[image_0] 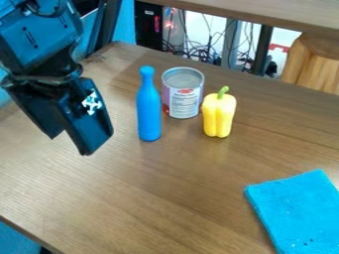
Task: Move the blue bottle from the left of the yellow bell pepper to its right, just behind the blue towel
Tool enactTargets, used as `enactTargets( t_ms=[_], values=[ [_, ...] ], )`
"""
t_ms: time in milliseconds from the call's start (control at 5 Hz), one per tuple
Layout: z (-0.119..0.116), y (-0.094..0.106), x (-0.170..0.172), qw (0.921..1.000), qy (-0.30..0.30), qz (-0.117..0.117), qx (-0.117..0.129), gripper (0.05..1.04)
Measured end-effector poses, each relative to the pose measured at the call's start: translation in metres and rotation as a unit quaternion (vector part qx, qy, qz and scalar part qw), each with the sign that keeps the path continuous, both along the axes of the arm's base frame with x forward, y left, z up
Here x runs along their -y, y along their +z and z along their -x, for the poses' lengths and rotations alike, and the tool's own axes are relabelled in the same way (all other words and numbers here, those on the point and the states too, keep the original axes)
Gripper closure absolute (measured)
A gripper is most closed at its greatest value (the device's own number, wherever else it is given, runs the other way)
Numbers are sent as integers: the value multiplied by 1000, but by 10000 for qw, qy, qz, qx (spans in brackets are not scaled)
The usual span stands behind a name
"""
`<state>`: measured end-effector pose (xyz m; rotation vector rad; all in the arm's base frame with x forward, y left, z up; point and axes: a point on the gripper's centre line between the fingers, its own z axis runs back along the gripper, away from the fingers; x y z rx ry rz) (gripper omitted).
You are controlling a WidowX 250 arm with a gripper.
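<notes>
Wood-grained desk [165, 198] is spreading below the black end effector [69, 146], which is hanging at left, fingers parted. Nearest it, a blue bottle [149, 111] is standing upright; beyond are sitting a metal can [184, 99], a yellow bell pepper [218, 115] and, lower right, a blue cloth [298, 211].

lab-like room, robot arm [33, 37], wooden table [165, 188], tangled cables [206, 51]

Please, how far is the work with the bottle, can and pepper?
Possibly done: blue bottle, can and yellow pepper stand grouped on the table. In hand: the pincer, near the bottle, shows nothing held. Left: I cannot tell; the blue cloth lies apart from the group.
</notes>
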<state>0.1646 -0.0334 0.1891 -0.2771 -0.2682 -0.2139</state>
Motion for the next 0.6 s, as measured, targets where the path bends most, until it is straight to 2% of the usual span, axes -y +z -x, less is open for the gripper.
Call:
enactTargets(
  t_ms=[200,400,600],
  values=[
    [0,-2,0,10000,42,-10,-40,82],
    [-23,-6,-1,9986,466,-175,-192,82],
    [-52,2,-7,9971,712,-263,-38,82]
  ],
)
